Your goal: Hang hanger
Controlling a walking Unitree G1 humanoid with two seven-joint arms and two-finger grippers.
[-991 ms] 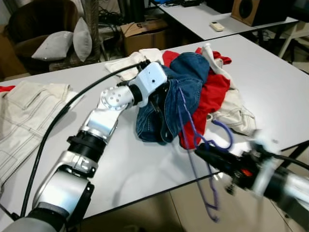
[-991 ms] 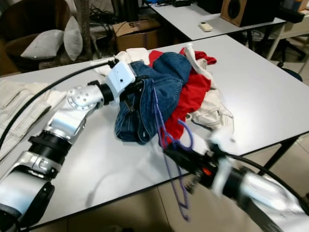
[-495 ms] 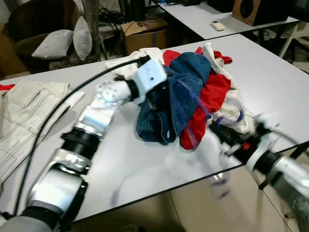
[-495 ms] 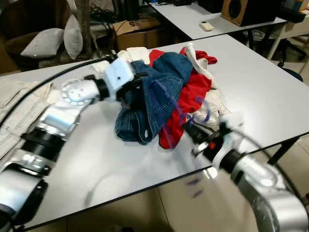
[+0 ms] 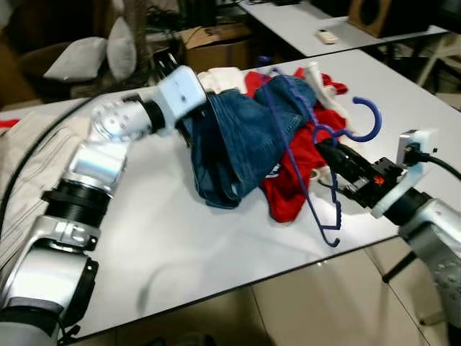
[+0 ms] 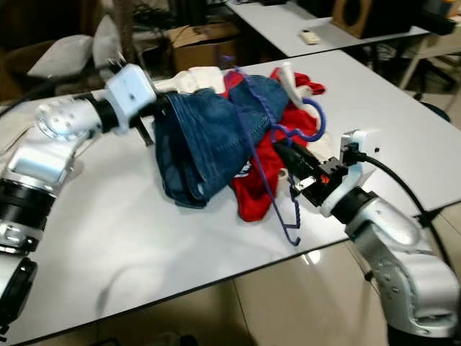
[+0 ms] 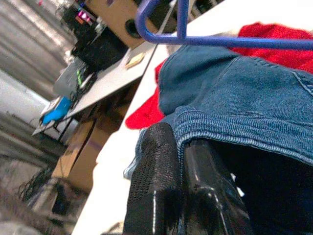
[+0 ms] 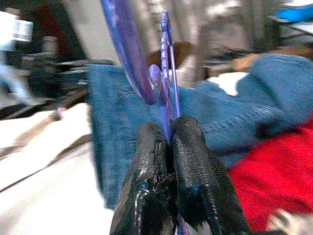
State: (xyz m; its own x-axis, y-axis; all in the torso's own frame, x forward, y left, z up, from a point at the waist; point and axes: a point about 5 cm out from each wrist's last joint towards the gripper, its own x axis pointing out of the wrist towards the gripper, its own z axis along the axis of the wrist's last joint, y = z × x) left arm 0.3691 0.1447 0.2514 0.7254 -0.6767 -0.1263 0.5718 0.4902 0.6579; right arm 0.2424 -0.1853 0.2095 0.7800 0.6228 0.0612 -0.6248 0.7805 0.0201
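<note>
At the far left of the white rectangular table [image 5: 216, 245] lies a cream-coloured cotton garment [image 5: 18, 180], partly under the silver left arm. Behind it, off the table, a grey cushion [image 5: 75, 58] leans on a dark armchair, with a brown cardboard box [image 5: 216, 40] on the floor further along. The left gripper [image 7: 181, 161] reaches across the tabletop, its two black fingers pinched together on the hem of a blue denim garment [image 5: 238, 137], which is lifted and draped over the pile of clothes in the middle of the table. Beneath and beside the denim lie a red cloth [image 5: 299, 169] and a white fabric piece [image 5: 223, 76].

A thin purple plastic hanger [image 5: 317, 158] stands roughly upright over this pile, its hook [image 5: 367, 122] curving above the red cloth and its long side running across the denim. The right gripper [image 8: 168, 142] comes in from the table's right edge and has its fingers closed tight on the hanger's neck.

Further right and back stands a second white table [image 5: 338, 36] carrying a small white remote [image 5: 326, 34] and a wooden speaker box [image 5: 374, 13]. The floor below is pale beige tile [image 5: 317, 303].
</note>
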